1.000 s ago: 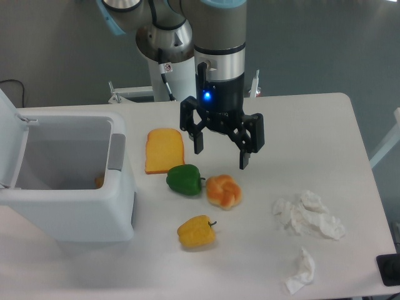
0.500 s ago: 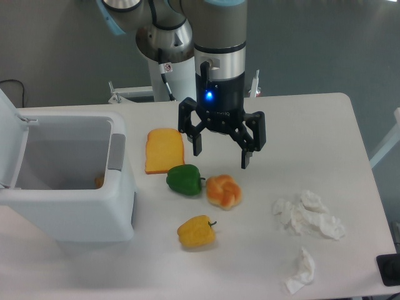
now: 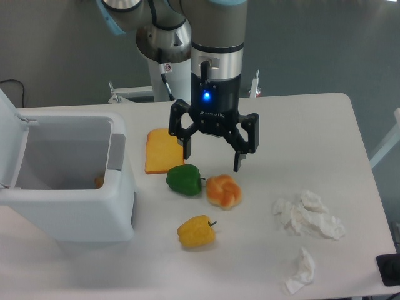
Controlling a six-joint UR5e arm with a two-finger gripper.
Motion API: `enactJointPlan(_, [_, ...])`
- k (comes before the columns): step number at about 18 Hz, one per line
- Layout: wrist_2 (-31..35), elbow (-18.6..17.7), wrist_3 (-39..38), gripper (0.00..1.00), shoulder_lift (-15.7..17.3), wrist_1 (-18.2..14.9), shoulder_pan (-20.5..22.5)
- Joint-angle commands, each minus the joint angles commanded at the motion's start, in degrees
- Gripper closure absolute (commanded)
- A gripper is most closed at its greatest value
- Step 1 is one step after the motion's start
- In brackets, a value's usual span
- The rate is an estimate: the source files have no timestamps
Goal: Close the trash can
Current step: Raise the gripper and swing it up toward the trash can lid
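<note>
Trash can [image 3: 69, 206] sits at the left edge of the table [image 3: 312, 131], near-left in the scene, body resting flat. Lid [image 3: 11, 134] is swung up and back on the far-left side, standing roughly upright and partly cut off by the frame edge. Mouth is open to the ceiling; something small and orange shows low inside, too small to identify. Grey latch [image 3: 116, 152] is on the right-hand wall, so the can's front faces right, toward the food. Hinge side is left. The bin's long axis is hard to judge because the left edge crops it.

Gripper [image 3: 212, 152] hangs above the table centre, pointing down, jaws spread wide, holding nothing. Its fingertips hover over the bread slice [image 3: 164, 150] on one side and above the bun [image 3: 224, 190] on the other, touching neither. Well apart from the can.

Other items: green pepper [image 3: 184, 179] just beside the bun, yellow pepper [image 3: 197, 231] nearer, crumpled tissues [image 3: 309, 215] at right.

Step in hand, by my reading: approach only; closing not yet begun, lid fully open.

Next move likely calls for travel left across the food to the lid's far side, getting behind or above its free edge, then pushing it rightward and down onto the rim until it meets the latch. Arm needs height to clear the can wall.
</note>
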Motion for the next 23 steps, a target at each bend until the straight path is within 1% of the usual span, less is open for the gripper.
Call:
enactJointPlan(3, [-0.4,0.8,-1.0,0.00,0.2,0.0,0.0])
enactJointPlan(5, [-2.1,0.8,-4.4,0.00,0.4,0.0,-0.1])
enactJointPlan(7, [-5.3,2.2,-8.4,0.00,0.2,0.0,-0.3])
enactJointPlan(9, [-8.8,2.6,-11.9,0.00,0.4,0.0,-0.4])
enactJointPlan(11, [-10.8,3.2,-12.5,0.00,0.4,0.0,-0.8])
enactJointPlan(14, [-12.2,3.3,-12.5,0.00,1.0,0.0,-1.6])
enactJointPlan(23, [-20.5,3.3,-15.0,0.00,4.0,0.0,-1.7])
